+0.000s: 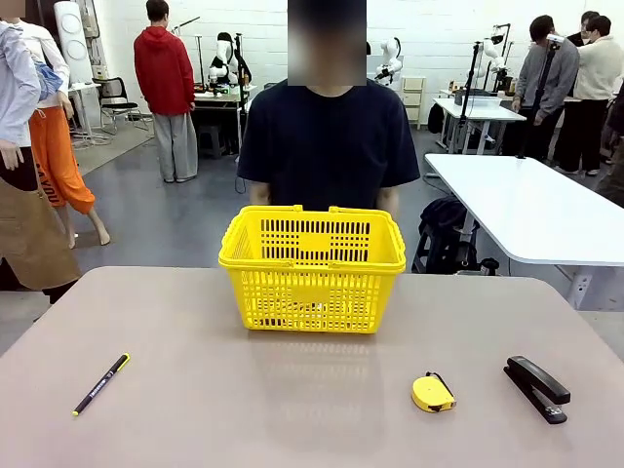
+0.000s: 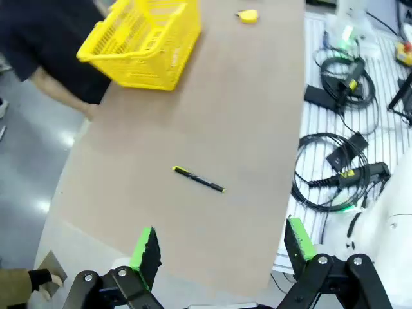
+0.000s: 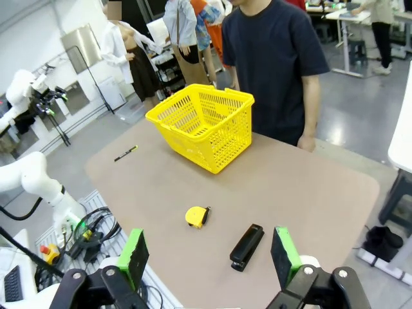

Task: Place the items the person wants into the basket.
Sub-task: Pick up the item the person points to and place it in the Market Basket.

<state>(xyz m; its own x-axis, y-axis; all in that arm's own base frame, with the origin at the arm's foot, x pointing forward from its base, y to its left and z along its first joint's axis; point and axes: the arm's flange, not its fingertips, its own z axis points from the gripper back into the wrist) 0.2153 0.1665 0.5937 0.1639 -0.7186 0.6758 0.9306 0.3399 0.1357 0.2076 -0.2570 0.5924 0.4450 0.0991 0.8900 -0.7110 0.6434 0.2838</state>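
Both pincers released, empty: left gripper (image 2: 221, 243), right gripper (image 3: 208, 248). Tape measure (image 1: 432, 393) lies near right, beside the stapler (image 1: 537, 387); basket (image 1: 312, 268) far centre. Risk: right arm grabs the stapler, or left takes the pen (image 1: 100, 384), both possibly unwanted.

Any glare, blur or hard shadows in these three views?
Front view: sharp, even light, faint sheen on the table before the basket. Left wrist view: slightly soft, glare on the floor. Right wrist view: crisp, tape measure and stapler clear.

no readable text (print on the pen (image 1: 100, 384) too small)
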